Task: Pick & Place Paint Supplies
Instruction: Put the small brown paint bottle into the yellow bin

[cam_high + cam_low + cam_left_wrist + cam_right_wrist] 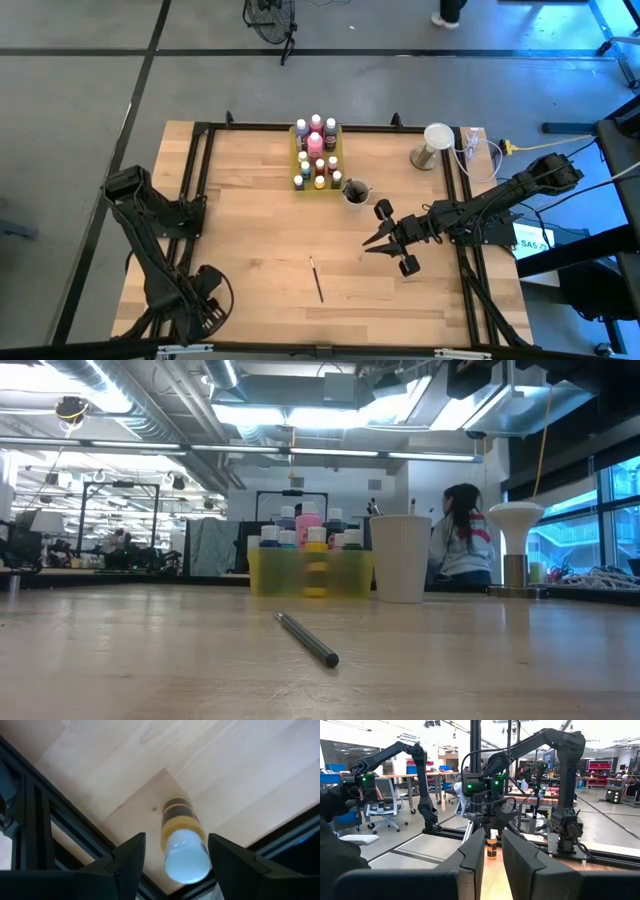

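A yellow tray [297,160] sits on the tabletop [250,240]. A cup [356,192] stands just beside it. A white lamp [432,146] stands near the corner.

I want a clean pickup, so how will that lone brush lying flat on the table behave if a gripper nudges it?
The brush looks thin and round, so it would probably roll. It lies flat on the table, likely leaving fingers little to catch. It seems stiff and light.

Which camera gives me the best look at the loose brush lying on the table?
The low view: the brush lies close to the lens, alone on bare wood, in front of the yellow tray. The high view shows it small, between both arms. Neither wrist view shows it.
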